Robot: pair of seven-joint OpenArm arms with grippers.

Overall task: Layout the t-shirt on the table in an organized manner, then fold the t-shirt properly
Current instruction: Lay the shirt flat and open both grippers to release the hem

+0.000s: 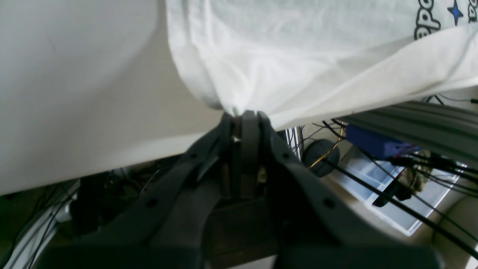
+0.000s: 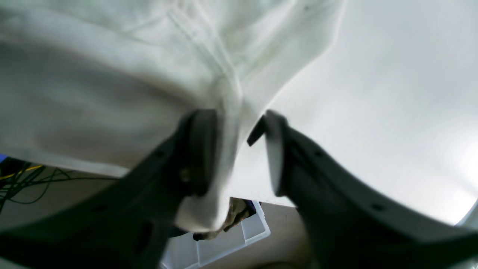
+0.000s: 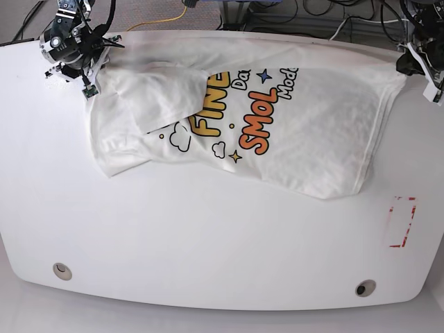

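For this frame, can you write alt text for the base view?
A white printed cotton t-shirt lies crumpled across the far half of a white smooth tabletop, one sleeve folded over its colourful lettering. The right end effector and left end effector sit at its far corners.

**Colours on the table**

You have a white t-shirt point(image 3: 305, 132) with yellow-to-orange lettering, dark script, a small blue star and white clouds outlined dark. The table point(image 3: 208, 236) is white too, marked by a red tape rectangle point(image 3: 402, 222). Both grippers are black: left gripper point(image 1: 244, 117), right gripper point(image 2: 239, 149).
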